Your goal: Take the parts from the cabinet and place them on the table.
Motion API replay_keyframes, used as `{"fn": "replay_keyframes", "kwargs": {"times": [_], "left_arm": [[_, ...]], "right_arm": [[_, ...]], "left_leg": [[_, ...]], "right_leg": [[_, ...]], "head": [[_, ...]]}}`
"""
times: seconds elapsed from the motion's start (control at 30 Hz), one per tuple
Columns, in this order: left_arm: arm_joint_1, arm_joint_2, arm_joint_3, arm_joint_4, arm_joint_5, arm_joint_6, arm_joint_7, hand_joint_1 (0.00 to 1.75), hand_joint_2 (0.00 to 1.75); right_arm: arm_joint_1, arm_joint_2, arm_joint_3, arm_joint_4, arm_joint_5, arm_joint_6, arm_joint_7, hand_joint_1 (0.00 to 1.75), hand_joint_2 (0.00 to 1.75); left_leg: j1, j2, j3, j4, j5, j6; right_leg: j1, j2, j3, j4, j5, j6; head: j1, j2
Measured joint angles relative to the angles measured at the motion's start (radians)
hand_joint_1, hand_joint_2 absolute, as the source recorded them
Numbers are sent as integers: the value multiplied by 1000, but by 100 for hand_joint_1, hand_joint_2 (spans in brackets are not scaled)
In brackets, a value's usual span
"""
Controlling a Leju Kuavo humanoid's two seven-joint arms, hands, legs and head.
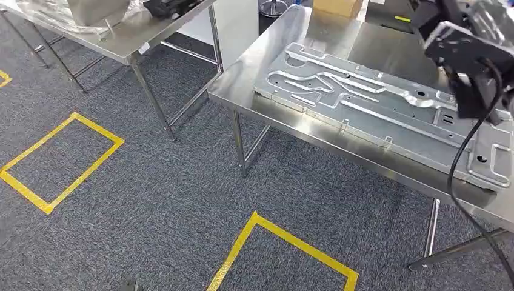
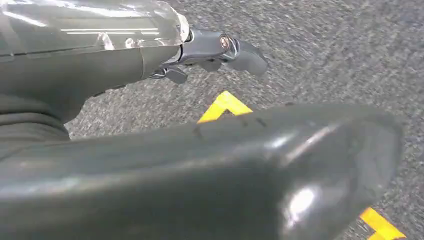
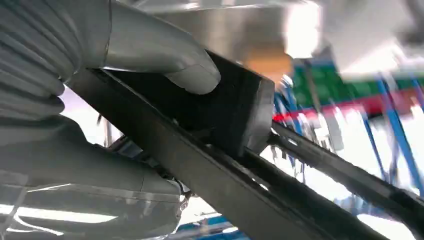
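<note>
In the right wrist view my right hand (image 3: 85, 65) grips a black part (image 3: 225, 115), a flat dark block on a long dark bar, with the thumb (image 3: 170, 55) pressed on its face. In the head view my right arm (image 1: 479, 42) reaches in at the top right, above the far end of a steel table (image 1: 291, 36). A large grey pressed-metal panel (image 1: 376, 109) lies flat on that table. My left hand (image 2: 200, 55) hangs over the carpet with its fingers (image 2: 235, 50) held out, its thumb (image 2: 300, 165) apart from them and nothing in it.
A second steel table (image 1: 121, 36) with plastic-wrapped items stands at the upper left. Yellow tape squares (image 1: 60, 157) mark the grey carpet. A cardboard box (image 1: 339, 7) sits at the table's far side. A black cable (image 1: 467, 157) hangs past the near table edge.
</note>
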Motion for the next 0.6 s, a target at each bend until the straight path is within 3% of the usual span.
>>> {"fn": "replay_keyframes", "kwargs": {"times": [0.03,0.07,0.1,0.13,0.2,0.23,0.27,0.3,0.37,0.4,0.43,0.47,0.53,0.57,0.6], "left_arm": [[0,0,0,0,-1,-3,0,0,0],[1,0,0,0,-1,-3,0,0,0],[2,0,0,0,-1,-6,0,0,0],[3,0,0,0,-1,-6,0,0,0],[7,0,0,0,-1,-8,0,0,0],[12,0,0,0,-1,-10,0,0,0],[12,0,0,1,-2,-11,0,0,0],[13,-1,0,1,-2,-12,0,0,0],[10,-3,0,1,-2,-14,0,0,0],[6,-5,0,0,-2,-16,-1,0,0],[3,-6,0,0,-2,-16,-1,0,0],[2,-6,0,0,-2,-16,-1,0,0],[2,-6,0,0,-2,-17,-2,0,0],[3,-6,1,0,-2,-18,-2,0,0],[4,-6,1,0,-2,-18,-2,0,0]], "right_arm": [[-42,0,48,12,28,67,2,175,175],[-69,0,89,25,39,97,2,175,175],[-94,0,123,37,44,109,3,175,175],[-109,0,157,49,45,113,3,175,175],[-134,0,195,68,43,110,3,175,175],[-141,-2,209,81,39,104,3,175,175],[-148,-2,220,88,33,95,7,175,175],[-150,-4,228,94,25,90,13,175,175],[-157,-10,235,100,12,72,17,175,175],[-160,-11,239,104,7,65,20,175,175],[-165,-12,242,107,4,62,21,175,175],[-165,-16,244,115,1,54,21,175,175],[-151,-20,247,123,-2,42,24,175,175],[-142,-21,251,129,-3,40,24,175,175],[-135,-22,253,132,-3,40,25,175,175]], "left_leg": [[0,0,-39,39,-35,0],[0,0,-60,42,-45,2],[0,0,-67,4,-25,8],[-1,0,-62,-58,20,13],[-3,1,-43,-204,168,25],[-8,0,-48,-256,231,30],[-6,1,-34,-241,199,34],[-5,1,-32,-241,215,37],[-3,1,-13,-245,198,50],[-1,0,-2,-247,193,56],[0,0,6,-247,187,59],[0,0,12,-247,180,63],[-1,-2,29,-247,161,66],[-2,-3,43,-247,150,66],[-3,-4,59,-247,137,67]], "right_leg": [[0,3,11,0,-11,0],[0,5,24,0,-21,1],[1,6,44,0,-34,3],[1,6,62,0,-47,6],[3,4,92,0,-72,13],[10,4,103,4,-85,19],[12,8,107,-2,-95,26],[12,9,117,-5,-104,33],[13,11,119,25,-91,44],[8,8,111,54,-95,49],[8,6,80,106,-101,55],[9,6,28,180,-114,58],[9,6,-78,302,-167,64],[9,6,-118,325,-192,63],[9,6,-140,313,-198,59]], "head": [[0,0],[0,0],[0,0],[0,0],[0,0],[0,0],[0,0],[0,0],[-1,0],[0,0],[0,0],[0,0],[0,0],[0,0],[0,0]]}}
